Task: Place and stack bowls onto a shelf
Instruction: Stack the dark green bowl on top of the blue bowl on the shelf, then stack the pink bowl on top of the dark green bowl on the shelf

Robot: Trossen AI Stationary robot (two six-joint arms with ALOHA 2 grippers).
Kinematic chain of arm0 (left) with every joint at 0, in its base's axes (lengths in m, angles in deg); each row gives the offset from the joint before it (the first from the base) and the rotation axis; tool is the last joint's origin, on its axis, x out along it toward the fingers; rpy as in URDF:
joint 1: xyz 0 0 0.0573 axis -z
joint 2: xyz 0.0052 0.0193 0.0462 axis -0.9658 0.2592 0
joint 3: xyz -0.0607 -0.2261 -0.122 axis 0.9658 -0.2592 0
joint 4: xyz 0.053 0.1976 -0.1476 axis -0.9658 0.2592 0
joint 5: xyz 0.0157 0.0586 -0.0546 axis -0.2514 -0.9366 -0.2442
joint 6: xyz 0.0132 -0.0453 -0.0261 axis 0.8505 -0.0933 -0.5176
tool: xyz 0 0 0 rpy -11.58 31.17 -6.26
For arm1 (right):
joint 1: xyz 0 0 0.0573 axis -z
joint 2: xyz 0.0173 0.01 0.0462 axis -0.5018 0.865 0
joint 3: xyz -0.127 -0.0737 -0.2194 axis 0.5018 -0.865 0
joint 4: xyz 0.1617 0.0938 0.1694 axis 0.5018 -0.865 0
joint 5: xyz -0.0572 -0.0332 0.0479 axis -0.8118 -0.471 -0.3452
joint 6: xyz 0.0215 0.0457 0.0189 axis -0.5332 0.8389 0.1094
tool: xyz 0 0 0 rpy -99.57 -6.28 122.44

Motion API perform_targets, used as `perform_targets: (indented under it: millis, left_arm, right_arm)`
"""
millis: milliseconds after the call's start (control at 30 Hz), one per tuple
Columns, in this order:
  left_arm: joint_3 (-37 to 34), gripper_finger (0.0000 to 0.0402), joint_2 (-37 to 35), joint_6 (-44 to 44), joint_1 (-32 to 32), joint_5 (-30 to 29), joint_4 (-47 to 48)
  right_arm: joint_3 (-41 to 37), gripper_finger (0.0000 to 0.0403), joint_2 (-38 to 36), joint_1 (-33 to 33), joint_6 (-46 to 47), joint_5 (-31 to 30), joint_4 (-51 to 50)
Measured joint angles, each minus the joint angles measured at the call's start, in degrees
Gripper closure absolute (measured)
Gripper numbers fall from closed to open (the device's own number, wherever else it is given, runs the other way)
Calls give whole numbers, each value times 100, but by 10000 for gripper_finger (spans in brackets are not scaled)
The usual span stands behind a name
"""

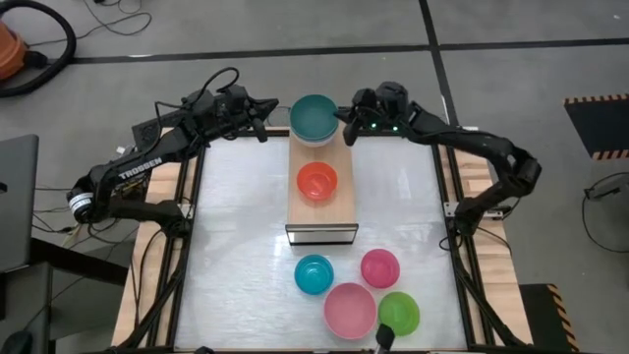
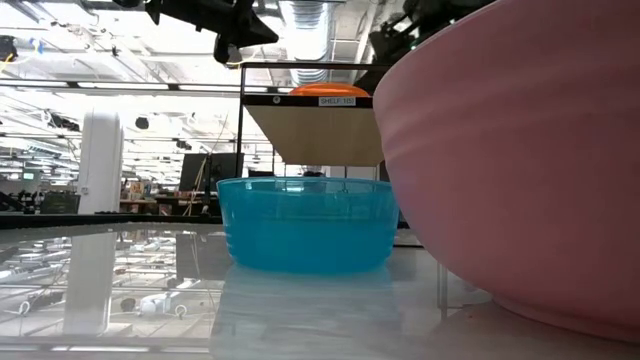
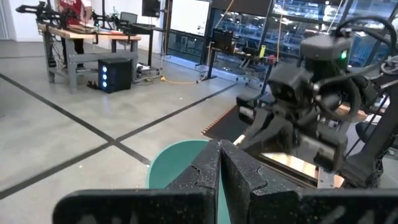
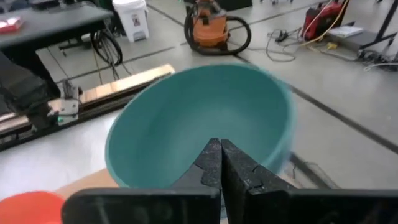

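A teal bowl (image 1: 314,117) is seen at the far end of the shelf (image 1: 321,205), resting on a paler bowl whose rim shows beneath it and overhanging the shelf's far edge. A red bowl (image 1: 316,181) is set at mid-shelf, well apart from the near edge, where bare pale wood is left.

The right pincer (image 1: 346,126) is held just beside the teal bowl's right rim, its fingers pressed together with nothing between them. The left pincer (image 1: 261,125) is held at the bowl's left side, likewise pressed together and empty.

On the white bench (image 1: 236,236), near the front edge, four bowls are grouped: a cyan bowl (image 1: 314,273), a magenta bowl (image 1: 379,266), a light pink bowl (image 1: 351,308) and a green bowl (image 1: 398,312), the last two touching. Wide bare surface is left on both sides of the shelf but only a narrow strip between shelf and group. Wooden rails (image 1: 487,246) are seen along the bench's left and right edges.

Beyond the bench, a grey concrete floor with dark lines is seen, an orange vacuum (image 4: 213,30) with a black hose, and worktables farther off.
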State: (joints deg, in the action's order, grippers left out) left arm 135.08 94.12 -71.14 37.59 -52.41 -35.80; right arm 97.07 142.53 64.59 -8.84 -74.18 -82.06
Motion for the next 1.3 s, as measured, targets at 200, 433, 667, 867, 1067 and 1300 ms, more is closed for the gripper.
perform_targets:
  millis: [200, 433, 667, 867, 1067, 1300]
  left_arm:
    - [0, 401, 0, -8, 0, 0, -11]
    - [0, 401, 0, -24, 0, 0, -19]
    - [3, 386, -2, -178, 329, 1477, 104]
    - [4, 330, -2, -56, 1549, 1907, 1529]
    - [4, 268, -2, -225, 2616, 1446, 2336]
    - [4, 223, -2, -1421, 3245, 935, 2256]
  right_arm:
    - [0, 379, 195, -33, 113, -24, 31]
    - [16, 364, -35, -6, -70, -103, 96]
    - [296, 352, -961, -108, 194, 409, -246]
    - [559, 334, -1953, -318, -138, 382, -1767]
    - [667, 257, -2797, -524, -27, 393, -3708]
    - [589, 170, -2907, -1631, 581, 432, -5800]
